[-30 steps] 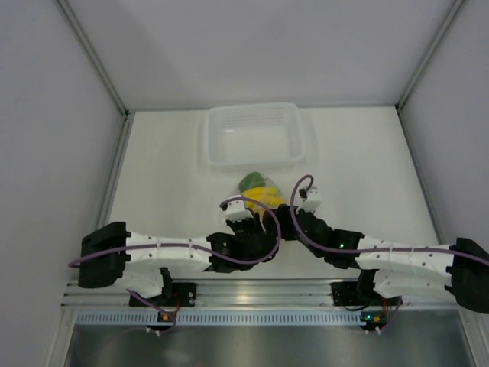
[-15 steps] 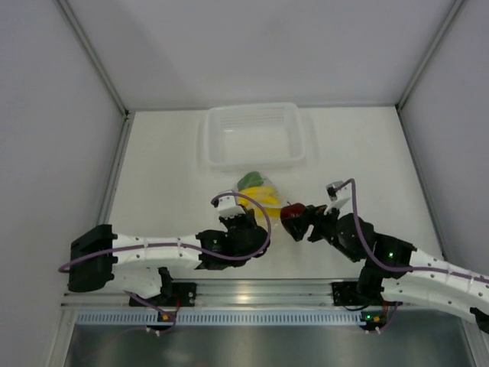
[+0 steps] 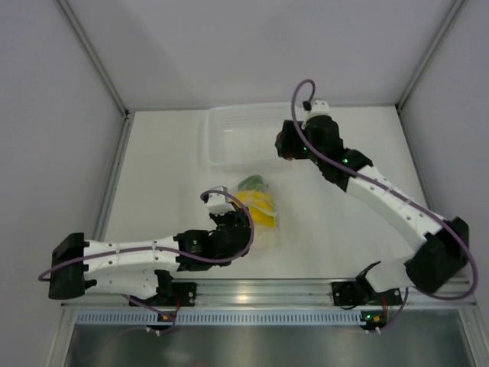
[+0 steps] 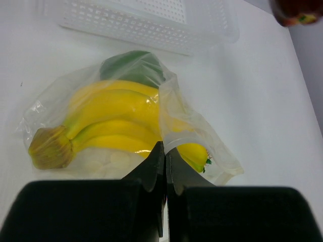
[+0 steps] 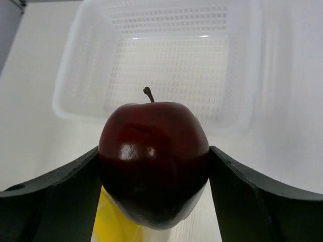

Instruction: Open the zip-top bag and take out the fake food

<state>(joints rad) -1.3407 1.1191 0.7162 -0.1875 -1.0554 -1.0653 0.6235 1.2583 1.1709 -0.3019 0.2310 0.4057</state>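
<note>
Translucent white tray (image 3: 237, 134), rect., perforated floor & sides, sits far-centre on white table (image 3: 160, 176), long side parallel to back wall (image 3: 260, 46). Plain grey walls on 3 sides w/ alu frame posts (image 3: 92, 53) at corners. Alu rail (image 3: 260, 290) along near edge, slotted white cable duct (image 3: 260, 316) just beyond it

I am counting here: one bag (image 4: 187, 120), one banana bunch (image 4: 112, 115), one green piece (image 4: 134, 67), one red apple (image 5: 154, 157), one tray (image 5: 169, 54). Toy foods are totalling three.
</note>
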